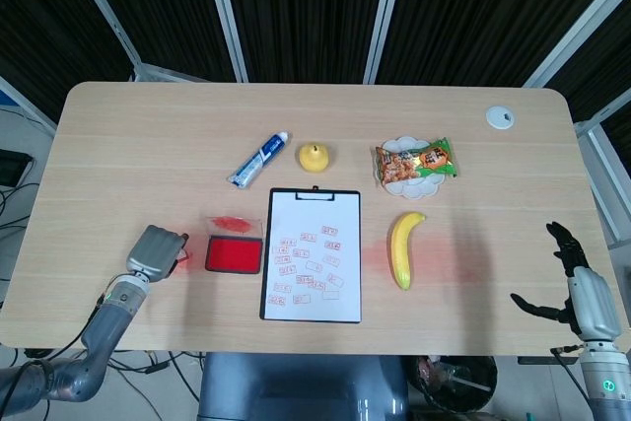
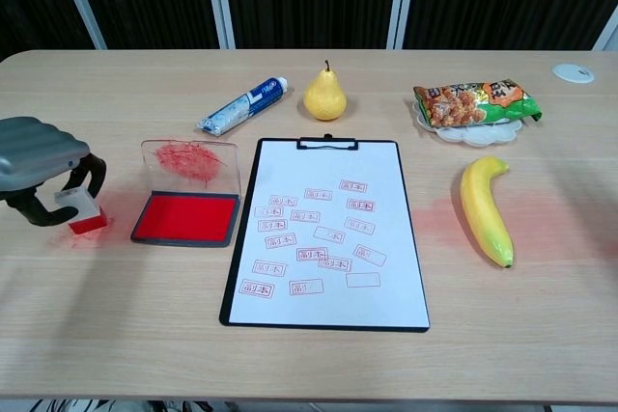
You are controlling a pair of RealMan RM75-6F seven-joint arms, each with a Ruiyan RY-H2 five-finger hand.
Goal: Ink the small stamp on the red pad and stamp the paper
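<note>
The small stamp (image 2: 82,211), white with a red base, stands on the table left of the open red ink pad (image 2: 185,218). My left hand (image 2: 39,156) curls over it, with the stamp held between thumb and fingers. In the head view the left hand (image 1: 155,251) covers most of the stamp (image 1: 180,259), just left of the pad (image 1: 234,254). The paper (image 2: 328,267) on a black clipboard, carrying several red stamp marks, lies right of the pad. My right hand (image 1: 577,288) hangs over the table's right front corner, fingers spread, holding nothing.
The pad's clear lid (image 2: 190,161) stands open behind the pad. A toothpaste tube (image 2: 241,106), a pear (image 2: 325,96) and a snack bag (image 2: 475,103) on a white plate lie behind the clipboard. A banana (image 2: 486,207) lies right of it. A white cap (image 2: 574,72) sits far right.
</note>
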